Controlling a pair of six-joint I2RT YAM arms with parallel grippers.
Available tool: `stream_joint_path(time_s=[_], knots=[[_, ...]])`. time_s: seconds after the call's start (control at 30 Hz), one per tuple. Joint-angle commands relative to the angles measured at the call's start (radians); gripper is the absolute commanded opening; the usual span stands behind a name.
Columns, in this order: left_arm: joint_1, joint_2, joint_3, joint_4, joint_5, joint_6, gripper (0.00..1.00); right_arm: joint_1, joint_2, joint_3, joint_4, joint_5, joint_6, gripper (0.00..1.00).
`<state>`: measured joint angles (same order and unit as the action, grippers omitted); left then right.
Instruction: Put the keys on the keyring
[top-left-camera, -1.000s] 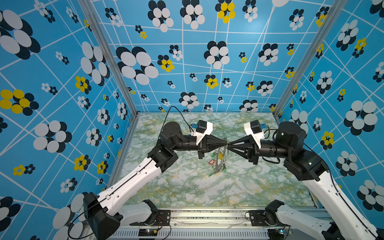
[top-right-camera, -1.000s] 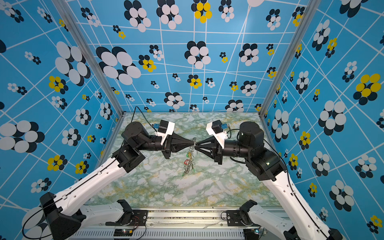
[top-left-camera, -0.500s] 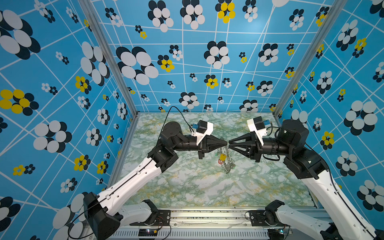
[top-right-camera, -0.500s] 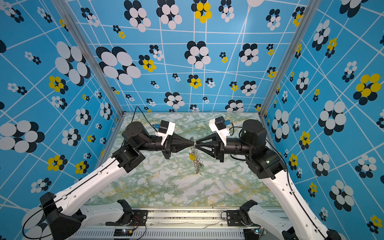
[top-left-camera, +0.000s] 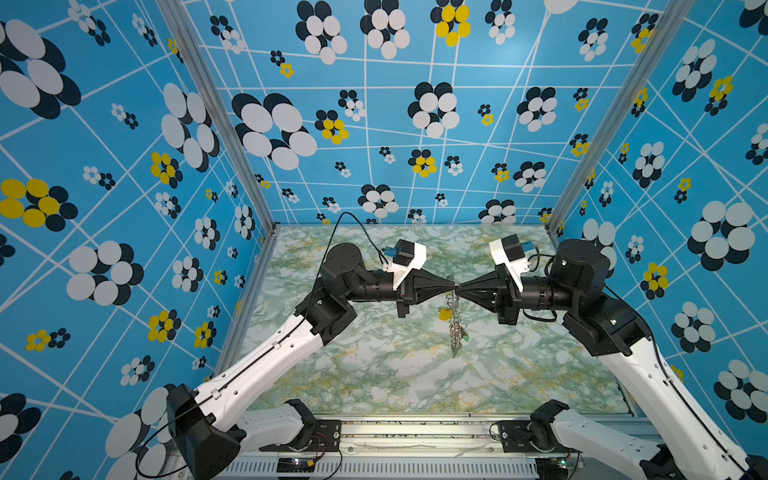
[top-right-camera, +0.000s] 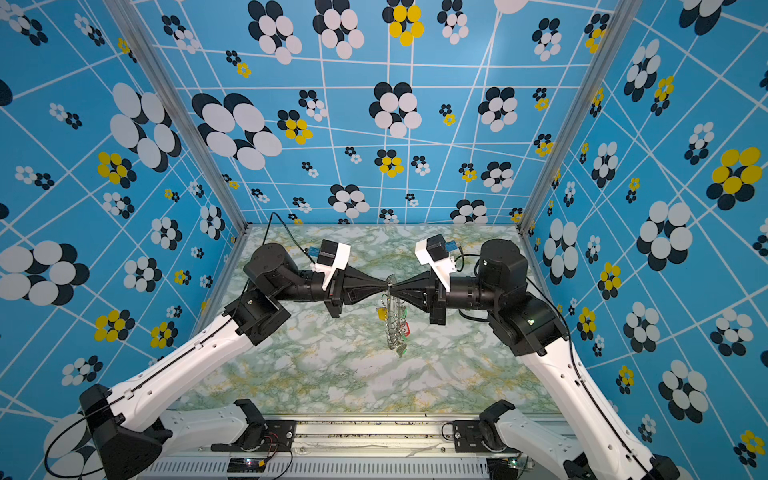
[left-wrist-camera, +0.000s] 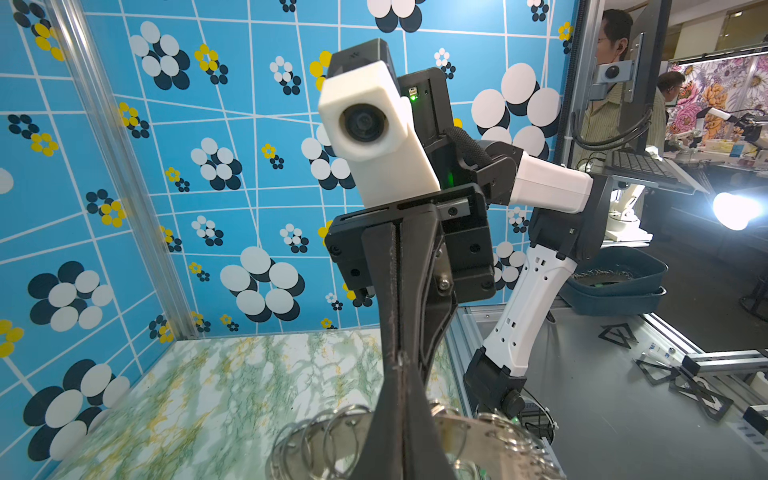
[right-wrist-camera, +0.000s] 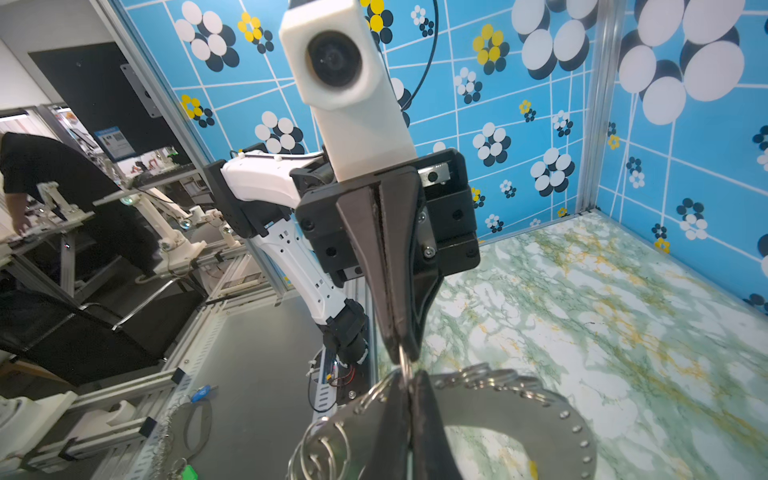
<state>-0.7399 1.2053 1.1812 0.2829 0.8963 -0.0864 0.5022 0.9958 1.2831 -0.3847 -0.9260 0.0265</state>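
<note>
Both arms are held level over the green-marbled bench (top-left-camera: 374, 374). In both top views their tips are met nose to nose near mid-bench.

Left tool (top-left-camera: 452, 285): jaws are pressed together and clamped on the top rim of the keyring (top-left-camera: 455, 320).

Right tool (top-left-camera: 460, 286): jaws are likewise together. In the right wrist view a thin wire loop (right-wrist-camera: 402, 362) is seen pinched where the two tips meet. This tool is therefore noted as gripping the keyring's top edge as well.

Keyring: it is hung below the meeting point and is seen edge-on in both top views. Its lower end is clear of the bench. In the right wrist view its flat grey face and riveted rim are shown. In the left wrist view the fringe of wire loops is shown behind the left tool's own fingers (left-wrist-camera: 401, 415).

Attached items: a yellow tag (top-left-camera: 444, 313) is seen on the left-arm side of the ring. A red tag (top-right-camera: 405, 330) is seen on the right-arm side, and a green tag (top-left-camera: 466, 338) lower down. The metal keys themselves are too small to be made out.

Outside the cell, a spare ring (right-wrist-camera: 183, 432) is seen lying on the grey deck.
</note>
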Motion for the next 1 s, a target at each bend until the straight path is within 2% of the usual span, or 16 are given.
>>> stream_joint_path(time_s=[0.0, 0.2, 0.37, 0.53, 0.63, 0.77, 0.8, 0.97], knots=[[-0.007, -0.009, 0.044, 0.022, 0.021, 0.02, 0.0, -0.004, -0.014, -0.006, 0.008, -0.01, 0.015, 0.0], [-0.007, -0.008, 0.042, 0.015, 0.01, 0.024, 0.0, -0.005, -0.015, 0.003, -0.008, -0.003, 0.008, 0.0], [-0.006, -0.015, 0.043, -0.025, -0.012, 0.029, 0.03, -0.004, -0.011, 0.044, -0.104, 0.043, -0.053, 0.0], [-0.006, -0.026, 0.047, -0.097, -0.032, 0.039, 0.18, -0.004, -0.006, 0.075, -0.18, 0.08, -0.097, 0.0], [-0.007, -0.048, 0.053, -0.166, -0.063, 0.061, 0.34, -0.004, -0.004, 0.09, -0.227, 0.106, -0.128, 0.0], [-0.007, -0.039, 0.116, -0.332, -0.072, 0.085, 0.42, 0.002, 0.001, 0.113, -0.294, 0.155, -0.182, 0.0], [-0.007, -0.027, 0.149, -0.39, -0.061, 0.09, 0.48, 0.008, 0.004, 0.124, -0.317, 0.172, -0.201, 0.0], [-0.009, 0.039, 0.274, -0.621, -0.025, 0.128, 0.52, 0.037, 0.023, 0.165, -0.389, 0.233, -0.269, 0.0]])
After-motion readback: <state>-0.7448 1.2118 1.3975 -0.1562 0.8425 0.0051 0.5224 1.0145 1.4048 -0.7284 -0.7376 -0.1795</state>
